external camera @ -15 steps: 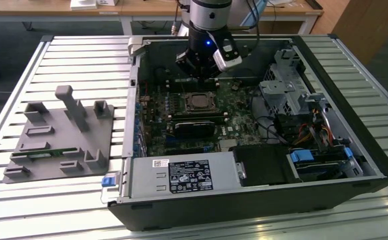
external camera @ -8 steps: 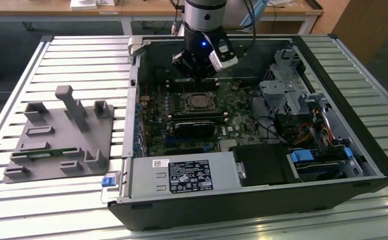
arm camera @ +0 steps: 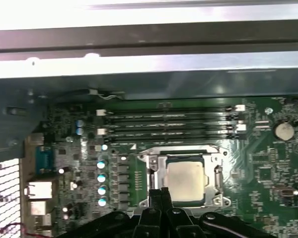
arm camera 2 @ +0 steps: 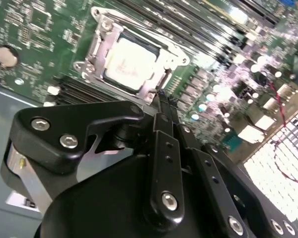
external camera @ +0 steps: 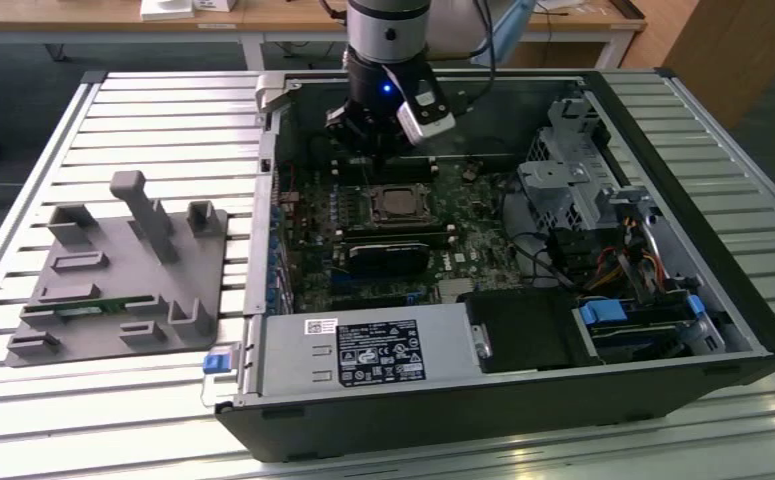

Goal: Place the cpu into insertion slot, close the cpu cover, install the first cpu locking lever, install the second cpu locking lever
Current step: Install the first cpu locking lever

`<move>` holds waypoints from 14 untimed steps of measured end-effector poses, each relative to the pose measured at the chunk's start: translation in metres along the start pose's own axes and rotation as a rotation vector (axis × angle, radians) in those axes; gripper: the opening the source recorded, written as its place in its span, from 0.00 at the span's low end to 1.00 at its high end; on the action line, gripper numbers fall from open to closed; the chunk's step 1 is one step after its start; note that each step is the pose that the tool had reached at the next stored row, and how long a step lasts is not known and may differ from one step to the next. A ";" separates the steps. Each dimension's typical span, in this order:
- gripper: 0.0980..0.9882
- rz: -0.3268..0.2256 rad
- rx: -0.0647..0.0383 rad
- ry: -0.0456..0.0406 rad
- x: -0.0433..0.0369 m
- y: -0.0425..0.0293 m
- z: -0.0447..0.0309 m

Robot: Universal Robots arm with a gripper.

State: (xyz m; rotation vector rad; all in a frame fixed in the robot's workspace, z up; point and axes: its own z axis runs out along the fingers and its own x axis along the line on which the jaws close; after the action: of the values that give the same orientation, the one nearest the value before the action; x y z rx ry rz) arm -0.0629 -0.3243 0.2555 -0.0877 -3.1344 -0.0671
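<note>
The cpu (arm camera 2: pixel 129 62) lies flat in the insertion slot (external camera: pixel 394 203) on the green board, its silvery top facing up. The cpu cover (arm camera 2: pixel 95 49), a grey metal frame, lies down around the chip, which shows through the window. The cpu (arm camera: pixel 185 181) and cpu cover (arm camera: pixel 156 174) also appear in the first wrist view. My gripper (arm camera 2: pixel 160 96) is shut, its two black fingers pressed together with nothing seen between them. Its tips are at the edge of the cover frame, as the gripper (arm camera: pixel 159 192) shows in the first wrist view. From outside, the arm hangs over the socket's far side.
Long black memory slots (arm camera: pixel 169 124) run beside the socket. A black card (external camera: pixel 387 250) sits just on the near side of it. A power supply (external camera: pixel 360 350), a drive cage (external camera: pixel 574 180) and cables crowd the case. A grey fixture (external camera: pixel 120 270) stands on the slatted table.
</note>
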 end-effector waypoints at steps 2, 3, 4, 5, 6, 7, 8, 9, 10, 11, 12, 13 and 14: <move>0.01 0.000 0.000 0.0000 0.0053 -0.0003 0.0001; 0.01 0.000 0.000 -0.0001 0.0079 -0.0003 0.0001; 0.01 0.000 0.000 0.0000 0.0104 -0.0004 0.0001; 0.01 0.000 0.000 -0.0001 0.0130 -0.0004 0.0002; 0.01 0.000 0.000 -0.0001 0.0149 -0.0001 0.0003; 0.01 0.000 0.000 -0.0001 0.0164 0.0002 0.0003; 0.01 0.000 0.000 0.0000 0.0181 0.0005 0.0003; 0.01 0.000 0.000 0.0000 0.0198 0.0011 0.0004; 0.01 0.000 0.000 0.0000 0.0218 0.0014 0.0005; 0.01 0.000 0.000 -0.0001 0.0247 0.0017 0.0007; 0.01 0.000 0.000 -0.0001 0.0272 0.0024 0.0009; 0.01 0.000 0.000 -0.0001 0.0290 0.0030 0.0011; 0.01 0.000 0.000 0.0000 0.0302 0.0038 0.0013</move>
State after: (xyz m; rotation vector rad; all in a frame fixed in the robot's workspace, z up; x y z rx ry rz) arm -0.0928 -0.3188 0.2545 -0.0876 -3.1344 -0.0676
